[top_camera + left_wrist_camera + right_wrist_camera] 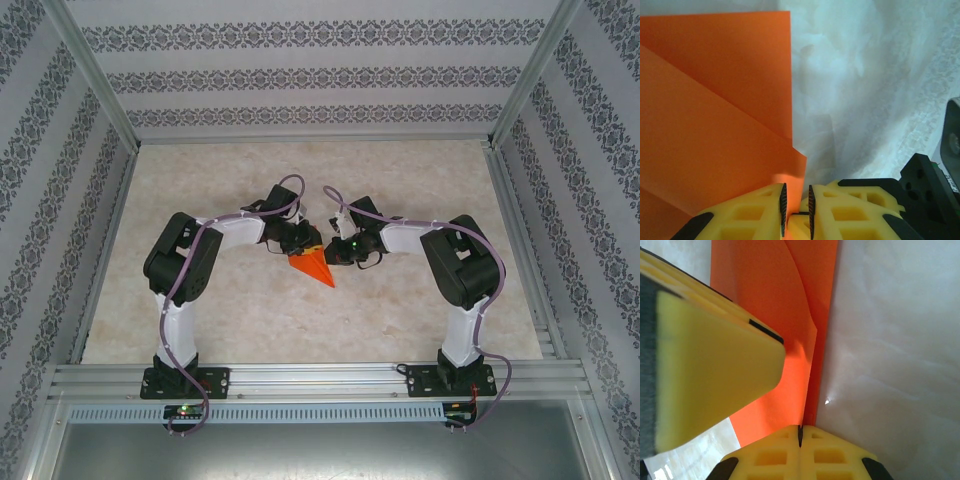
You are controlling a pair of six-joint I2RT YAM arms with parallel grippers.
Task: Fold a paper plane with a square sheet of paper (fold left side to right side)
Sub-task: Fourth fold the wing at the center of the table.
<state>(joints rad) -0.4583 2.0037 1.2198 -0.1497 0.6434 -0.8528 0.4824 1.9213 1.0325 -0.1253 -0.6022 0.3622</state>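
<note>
**A:** Where was the orange sheet [312, 266]?

**B:** Middle of the table [250, 330], between the two wrists. From the top camera it read as a flat wedge, tip pointing near-right. The jaws couldn't be made out from up there.

**A:** Wrist cams?

**B:** The left gripper [797, 192] had its ribbed black pads [783, 210] a narrow gap apart. The sheet's edge ran into that gap, and the pads weren't pressed on it. That view also showed overlapping layers with straight diagonal creases.

**A:** Right side?

**B:** The right gripper [800, 434] was fully closed, with the sheet's folded edge running straight into the seam, so it was pinched. A left gripper finger [715, 365] sat blurred in the foreground over the paper.

**A:** Materials?

**B:** Thin matte paper, plain. The fingers were yellow plastic with open cells and black trim. The tabletop was cream and marbled, the walls [300, 80] were striped with an ornate print, and an aluminium rail [320, 378] ran along the near edge.
</note>
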